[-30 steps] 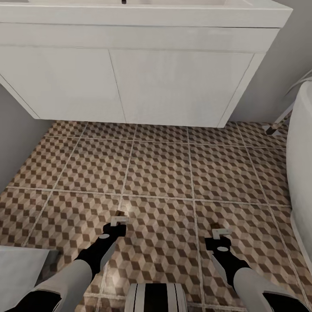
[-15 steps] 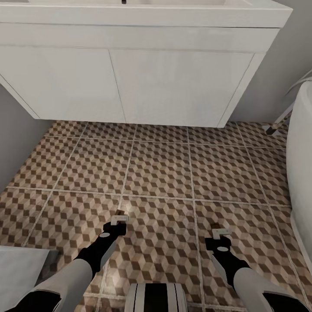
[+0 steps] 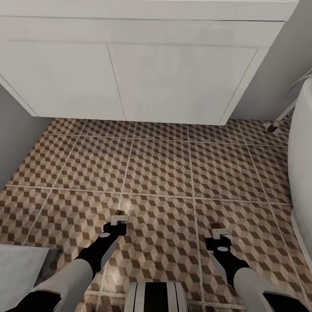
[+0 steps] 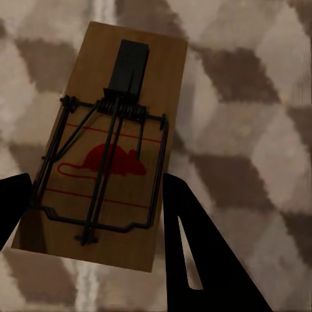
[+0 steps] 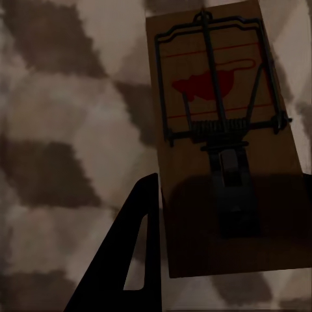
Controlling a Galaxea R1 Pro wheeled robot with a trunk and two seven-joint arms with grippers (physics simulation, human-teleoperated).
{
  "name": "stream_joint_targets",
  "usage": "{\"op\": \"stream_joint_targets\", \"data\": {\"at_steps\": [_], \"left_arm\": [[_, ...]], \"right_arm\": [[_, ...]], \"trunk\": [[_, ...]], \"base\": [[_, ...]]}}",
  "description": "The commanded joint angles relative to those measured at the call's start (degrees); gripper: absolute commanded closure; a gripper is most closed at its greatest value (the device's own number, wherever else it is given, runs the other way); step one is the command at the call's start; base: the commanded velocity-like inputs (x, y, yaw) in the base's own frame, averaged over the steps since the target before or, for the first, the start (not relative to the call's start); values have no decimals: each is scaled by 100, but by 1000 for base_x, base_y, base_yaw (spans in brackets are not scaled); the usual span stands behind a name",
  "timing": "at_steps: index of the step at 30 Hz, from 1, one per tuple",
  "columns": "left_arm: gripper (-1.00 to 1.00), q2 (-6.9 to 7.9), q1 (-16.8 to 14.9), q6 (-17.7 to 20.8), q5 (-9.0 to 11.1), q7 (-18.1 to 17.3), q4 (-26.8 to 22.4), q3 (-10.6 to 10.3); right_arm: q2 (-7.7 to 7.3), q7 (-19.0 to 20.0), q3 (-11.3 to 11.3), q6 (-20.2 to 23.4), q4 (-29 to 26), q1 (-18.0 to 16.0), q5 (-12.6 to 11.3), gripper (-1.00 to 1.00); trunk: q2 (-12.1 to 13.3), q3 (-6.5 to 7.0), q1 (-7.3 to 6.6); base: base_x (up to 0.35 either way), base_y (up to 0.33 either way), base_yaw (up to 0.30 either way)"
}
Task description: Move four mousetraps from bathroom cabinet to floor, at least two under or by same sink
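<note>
My left hand [image 4: 97,201] and right hand [image 5: 227,214] each clamp a tan mousetrap [image 4: 110,149] [image 5: 224,140], red mouse printed beneath dark wire.

No legible text, seemingly.

Curved white bathtub [image 3: 302,173] at right edge; grey walls [image 3: 15,138] flank vanity; pale object [image 3: 19,271] lower left.

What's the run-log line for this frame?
left gripper: shut on mousetrap | right gripper: shut on second mousetrap | both over bathroom floor, before vanity
</note>
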Motion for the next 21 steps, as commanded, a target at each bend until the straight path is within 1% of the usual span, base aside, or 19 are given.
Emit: {"op": "stream_joint_targets", "data": {"at_steps": [1, 7, 14, 21], "left_arm": [[100, 5, -1, 13, 37, 38, -2, -45], [100, 7, -1, 11, 48, 37, 8, -41], [100, 8, -1, 11, 49, 33, 13, -46], [100, 5, -1, 4, 42, 30, 13, -48]], "right_arm": [[3, 3, -48, -27, 8, -4, 46, 100], [3, 7, -48, -27, 2, -4, 46, 100], [3, 6, -48, -27, -21, -4, 54, 100], [3, 19, -41, -25, -212, -4, 55, 100]], "trunk": [[-3, -26, 1], [-11, -159, 17], [-11, -159, 17], [-11, -159, 17]], "base": [[0, 0, 0], [0, 0, 0], [0, 0, 0], [0, 0, 0]]}}
